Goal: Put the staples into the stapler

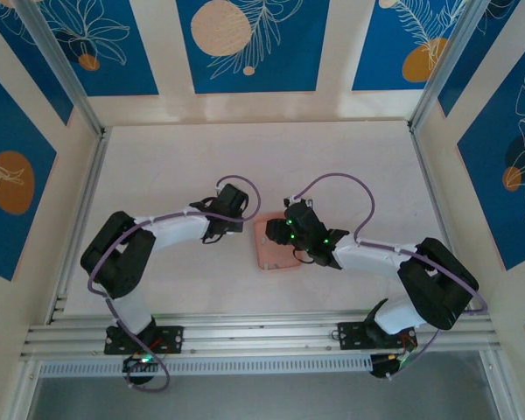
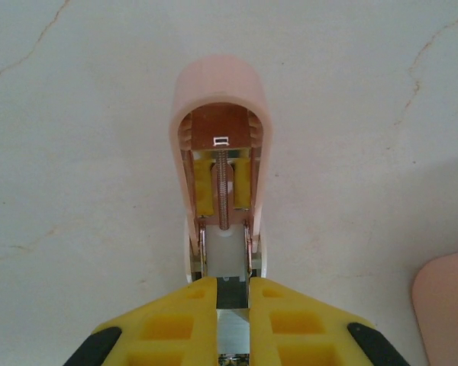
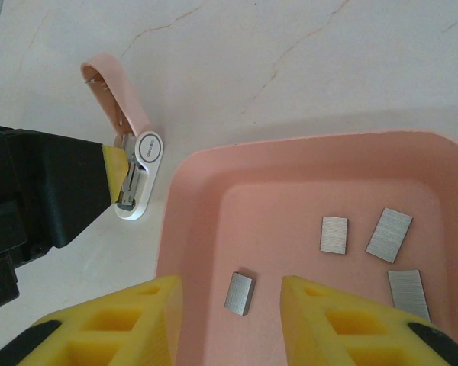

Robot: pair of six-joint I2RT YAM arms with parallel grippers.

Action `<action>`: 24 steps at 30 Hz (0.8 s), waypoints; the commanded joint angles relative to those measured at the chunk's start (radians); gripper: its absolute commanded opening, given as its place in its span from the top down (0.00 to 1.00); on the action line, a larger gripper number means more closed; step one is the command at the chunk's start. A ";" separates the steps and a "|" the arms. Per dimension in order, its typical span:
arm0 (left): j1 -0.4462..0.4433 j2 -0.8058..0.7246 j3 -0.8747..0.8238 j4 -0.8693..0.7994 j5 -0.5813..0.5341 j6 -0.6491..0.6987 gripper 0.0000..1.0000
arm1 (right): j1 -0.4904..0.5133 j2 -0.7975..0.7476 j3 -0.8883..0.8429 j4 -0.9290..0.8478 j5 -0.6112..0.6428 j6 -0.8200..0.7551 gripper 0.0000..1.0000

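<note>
1. Pink plastic is forming the stapler [image 2: 217,114], which is being held just beside the left side of the salmon tray [image 3: 185,229], around the middle of the table [image 2: 76,152] and nearer its near edge than its far one.
2. Its long axis is running straight away from the left fingers [image 2: 175,328], which are clamping together on its hinge end. Its rounded nose is pointing away from them.
3. Its top cover [image 3: 122,84] is standing swung open, slanting up and away from the white base [image 3: 137,187], and the spring [image 2: 224,191] is showing inside.
4. Four staples [image 3: 333,234], short grey strips, are lying flat on the tray floor, apart from one another and from the stapler. Their long axes are all running roughly the same way, some slightly tilted.
5. Over the tray, the right fingers [image 3: 114,320] are hanging with a clear gap between them. One strip is lying in that gap, touching neither finger.
</note>
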 commanded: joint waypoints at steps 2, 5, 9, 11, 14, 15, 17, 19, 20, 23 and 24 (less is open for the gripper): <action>-0.013 -0.023 0.017 -0.033 -0.028 0.008 0.87 | 0.008 0.008 0.027 0.014 -0.005 0.011 0.61; -0.013 -0.025 0.017 -0.036 -0.031 0.008 0.88 | 0.007 0.008 0.023 0.014 -0.006 0.013 0.61; -0.014 -0.025 0.017 -0.036 -0.033 0.010 0.88 | 0.007 0.008 0.021 0.011 -0.006 0.015 0.61; -0.013 -0.024 0.016 -0.036 -0.030 0.009 0.88 | 0.008 0.007 0.022 0.010 -0.006 0.015 0.61; -0.012 -0.029 0.017 -0.029 -0.024 0.011 0.87 | 0.008 0.011 0.022 0.010 -0.007 0.015 0.61; -0.013 -0.031 0.016 -0.028 -0.025 0.012 0.88 | 0.008 0.011 0.023 0.010 -0.008 0.014 0.61; -0.013 -0.034 0.016 -0.029 -0.024 0.013 0.87 | 0.008 0.012 0.022 0.011 -0.009 0.015 0.61; -0.013 -0.036 0.017 -0.029 -0.025 0.014 0.87 | 0.008 0.012 0.023 0.011 -0.009 0.016 0.61; -0.013 -0.038 0.016 -0.029 -0.027 0.015 0.87 | 0.008 0.013 0.023 0.010 -0.010 0.014 0.61; -0.013 -0.043 0.015 -0.029 -0.034 0.021 0.87 | 0.007 0.010 0.024 0.010 -0.010 0.015 0.61; -0.013 -0.043 0.016 -0.029 -0.035 0.022 0.88 | 0.008 0.011 0.023 0.010 -0.009 0.015 0.61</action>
